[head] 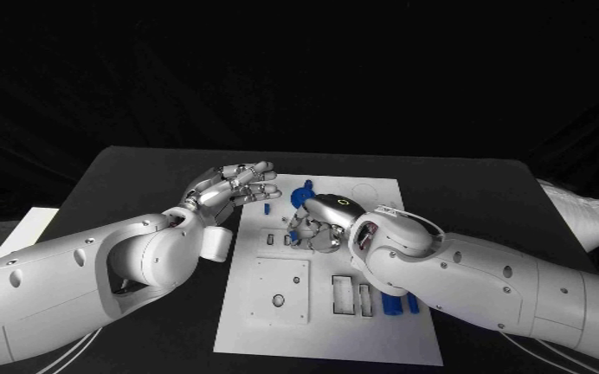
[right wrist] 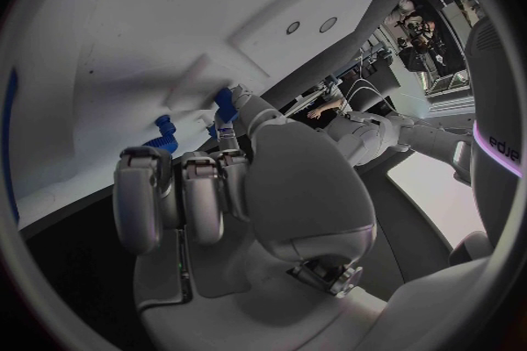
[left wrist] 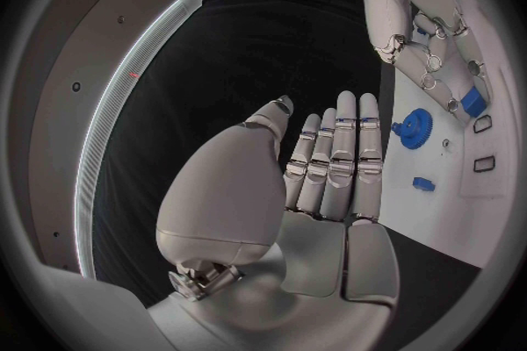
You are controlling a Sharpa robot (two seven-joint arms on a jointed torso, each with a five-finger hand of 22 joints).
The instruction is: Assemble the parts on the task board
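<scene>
Head view, left hand point(head: 235, 185): fingers straight and apart, empty, at the board's point(head: 375, 339) left edge.
Right hand point(head: 319, 222): curled above the board, fingertips pinching a blue part point(right wrist: 225, 103).
Gear point(head: 302, 192): blue, just beyond the right hand.
Writing: none readable.

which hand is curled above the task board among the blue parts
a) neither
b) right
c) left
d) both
b: the right hand is above the board, fingers curled at a blue part, while the left hand hangs open beside the board's edge, holding nothing.
</scene>
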